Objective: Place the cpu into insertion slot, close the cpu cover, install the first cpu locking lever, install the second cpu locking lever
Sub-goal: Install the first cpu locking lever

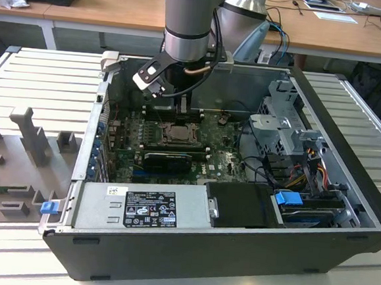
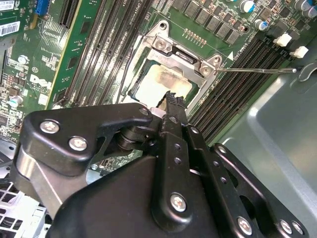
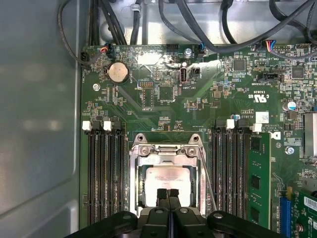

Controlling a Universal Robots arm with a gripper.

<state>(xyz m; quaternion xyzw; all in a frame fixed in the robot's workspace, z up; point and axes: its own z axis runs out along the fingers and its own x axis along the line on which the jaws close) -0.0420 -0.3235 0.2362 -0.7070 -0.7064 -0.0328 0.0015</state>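
Reaching down into the open black metal computer case [image 1: 235, 251], which lies on its side on the ribbed pale-grey counter [image 1: 38, 71], I hang over the green circuit motherboard [image 3: 163, 109]. My black fingers [image 3: 162, 196] are pressed together tip to tip, with nothing visible between them. In both wrist views their tips [image 2: 174, 111] sit low over the near edge of the socket.

The small flat square cpu [image 3: 166, 176], its top a pale silver-grey metal, sits inside the square dark-rimmed insertion slot [image 1: 176, 133], between two banks of long black memory slots [image 3: 106, 173]. The thin silver-grey metal cpu cover [image 3: 134, 178] appears to lie flat over it, with the chip's top [image 2: 158, 84] showing through the large central window.

One thin steel wire lever [image 2: 257, 70] stands out from the socket's corner and runs across the memory slots toward the grey case wall. It is not tucked along the frame.
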